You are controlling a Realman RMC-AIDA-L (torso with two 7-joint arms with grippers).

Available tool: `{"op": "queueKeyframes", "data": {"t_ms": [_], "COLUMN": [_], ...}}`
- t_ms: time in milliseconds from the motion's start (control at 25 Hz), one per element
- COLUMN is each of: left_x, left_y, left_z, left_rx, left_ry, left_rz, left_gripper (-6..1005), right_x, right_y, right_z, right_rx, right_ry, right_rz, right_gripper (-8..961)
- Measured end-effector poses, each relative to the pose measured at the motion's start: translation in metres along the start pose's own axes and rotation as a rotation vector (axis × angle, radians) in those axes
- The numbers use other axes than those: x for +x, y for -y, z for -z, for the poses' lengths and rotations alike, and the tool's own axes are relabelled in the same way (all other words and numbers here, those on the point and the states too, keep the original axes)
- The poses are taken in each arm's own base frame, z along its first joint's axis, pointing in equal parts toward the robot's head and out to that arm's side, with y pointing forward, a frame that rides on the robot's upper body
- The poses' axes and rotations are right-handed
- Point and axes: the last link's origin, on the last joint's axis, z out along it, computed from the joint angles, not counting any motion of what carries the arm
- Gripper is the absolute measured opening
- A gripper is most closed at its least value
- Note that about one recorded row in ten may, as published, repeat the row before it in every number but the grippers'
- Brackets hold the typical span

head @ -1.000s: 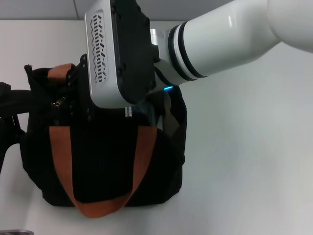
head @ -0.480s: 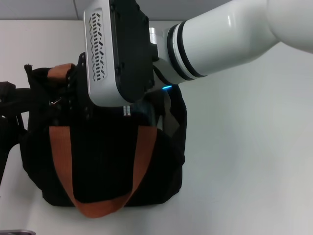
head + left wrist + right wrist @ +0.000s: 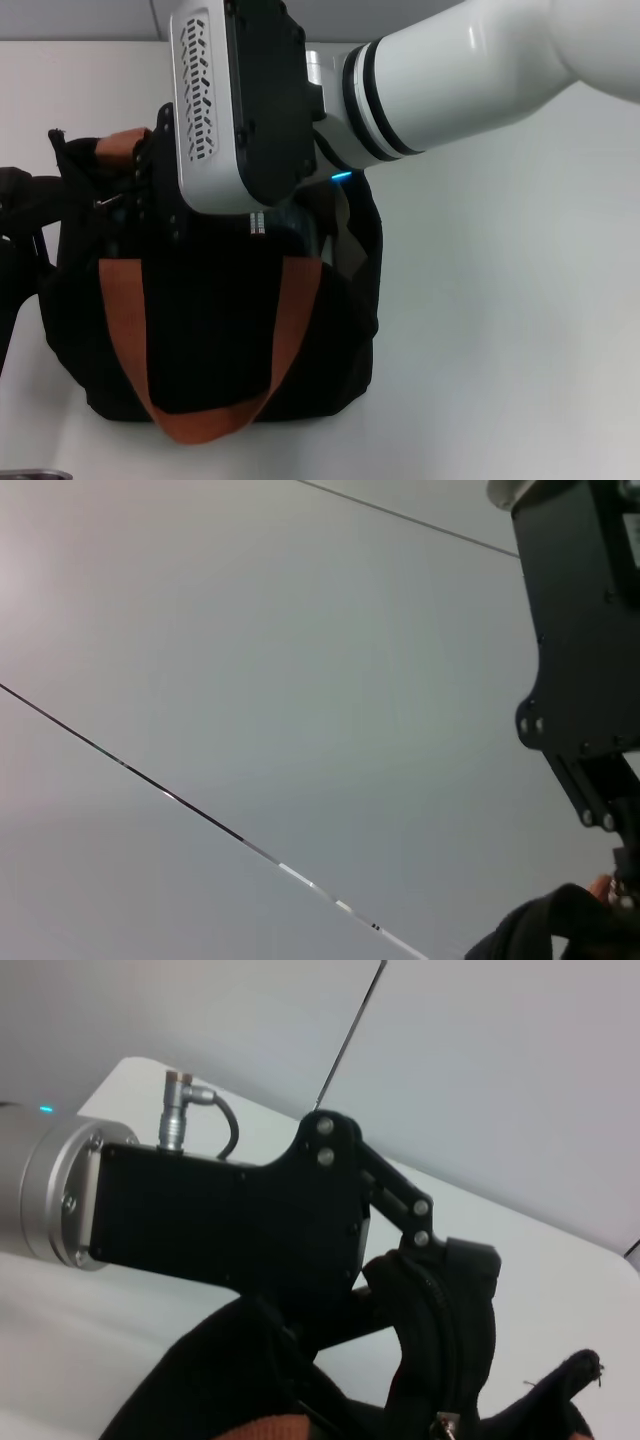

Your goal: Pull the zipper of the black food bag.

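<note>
Black food bag (image 3: pixel 220 330) centre-left of the head frame, soft and saggy. Zipper (image 3: pixel 108 203) glinting at upper left: tiny, slick, best pinched by its tab. Right gripper (image 3: pixel 150 205) down over it, jaw nearly shut, whether moving impossible to tell. Left gripper (image 3: pixel 440 1260) clamped on the bag's fabric end, bracing.

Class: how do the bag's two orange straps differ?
Near strap hangs down the black food bag's front; far strap lies at its top. Near strap shows a whole loop; far strap is mostly hidden by the right gripper. Both are orange-brown webbing. The left gripper is at the bag's left end.
</note>
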Motion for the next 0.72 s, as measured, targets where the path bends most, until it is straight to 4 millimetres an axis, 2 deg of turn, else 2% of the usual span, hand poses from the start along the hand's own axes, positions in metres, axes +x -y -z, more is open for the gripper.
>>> {"op": "queueKeyframes", "data": {"t_ms": [240, 720], "left_x": [-0.002, -0.003], "left_y": [0.000, 0.000], "left_z": [0.001, 0.003], "left_rx": [-0.002, -0.005], "left_ry": [0.013, 0.023], "left_rz": [-0.004, -0.006], "left_gripper": [13, 14], "right_x": [-0.003, 0.007], "right_y": [-0.004, -0.010], "right_z": [0.006, 0.019], "right_rx": [-0.005, 0.019], "right_ry": [0.002, -0.097], "right_rz": [0.005, -0.023], "right_gripper": [35, 30]}}
